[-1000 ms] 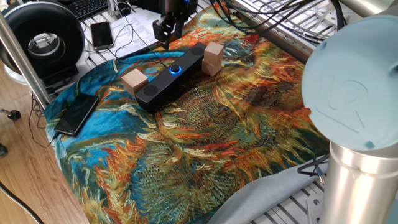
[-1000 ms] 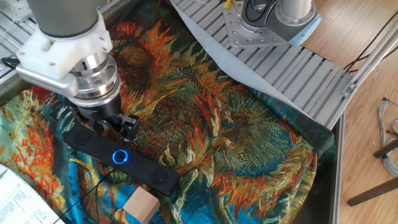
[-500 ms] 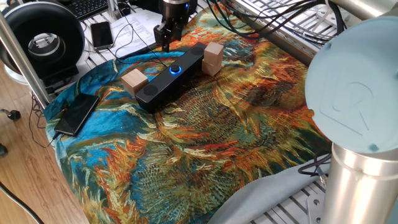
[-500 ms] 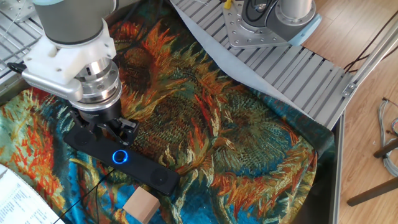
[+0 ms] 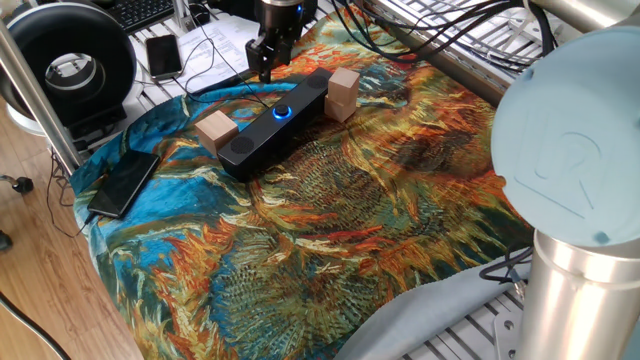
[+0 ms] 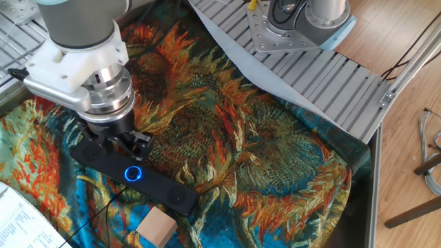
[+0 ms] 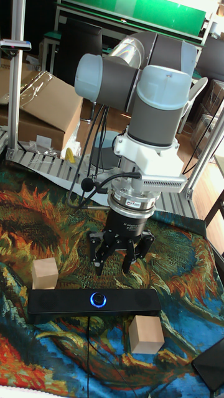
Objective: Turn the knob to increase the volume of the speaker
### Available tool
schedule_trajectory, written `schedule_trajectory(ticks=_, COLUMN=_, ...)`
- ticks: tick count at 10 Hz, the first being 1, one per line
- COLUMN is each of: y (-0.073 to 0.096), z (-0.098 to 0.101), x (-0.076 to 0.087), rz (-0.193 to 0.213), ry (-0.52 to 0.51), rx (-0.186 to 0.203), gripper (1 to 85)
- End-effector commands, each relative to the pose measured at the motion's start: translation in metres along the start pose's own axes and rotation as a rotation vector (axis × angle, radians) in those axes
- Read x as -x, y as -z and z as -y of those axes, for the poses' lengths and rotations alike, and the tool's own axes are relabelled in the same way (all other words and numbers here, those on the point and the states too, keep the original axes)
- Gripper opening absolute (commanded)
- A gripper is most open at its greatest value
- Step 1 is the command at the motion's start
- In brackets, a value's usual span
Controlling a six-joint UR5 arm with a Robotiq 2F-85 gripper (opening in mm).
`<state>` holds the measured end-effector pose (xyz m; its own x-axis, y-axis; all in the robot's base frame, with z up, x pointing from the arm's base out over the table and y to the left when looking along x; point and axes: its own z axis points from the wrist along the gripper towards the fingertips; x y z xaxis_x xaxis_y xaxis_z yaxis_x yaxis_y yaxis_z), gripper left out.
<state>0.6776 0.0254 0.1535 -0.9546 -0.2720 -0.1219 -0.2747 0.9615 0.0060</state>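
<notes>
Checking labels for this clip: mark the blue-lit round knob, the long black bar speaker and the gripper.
blue-lit round knob [image 7: 98, 300], tall fixed view, centre of its top.
long black bar speaker [image 7: 56, 303], tall fixed view, left half of its body.
gripper [image 7: 114, 256], tall fixed view, midway between fingertips.

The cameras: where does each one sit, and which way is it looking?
One fixed view: beside the arm's big pale joint, looking across the sunflower cloth at the speaker and the gripper beyond.
The other fixed view: high on the opposite side, looking down past the wrist at the gripper over the speaker, arm base behind.
Tall fixed view: low, facing the arm head-on; gripper above the knob.
All share speaker, knob and wooden blocks.
</notes>
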Motion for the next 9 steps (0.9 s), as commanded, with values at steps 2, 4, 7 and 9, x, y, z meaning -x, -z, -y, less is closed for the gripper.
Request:
schedule_trajectory(ticks=2, y=0.002, z=0.003, x=0.013, rz=0.051, ry=0.011, rx=-0.008, gripper=55.3)
schedule_trajectory(ticks=4, y=-0.004, z=0.008, x=0.015, rz=0.054, ry=0.007, rx=-0.011, gripper=55.3)
schedule_trajectory(ticks=7, y=-0.022, z=0.01, x=0.007, rz=0.009, ry=-0.024, rx=-0.001, gripper=54.7)
schedule_trajectory(ticks=9, y=-0.03, z=0.003, x=0.003, rz=-0.009, ry=-0.053, rx=0.015, gripper=54.3)
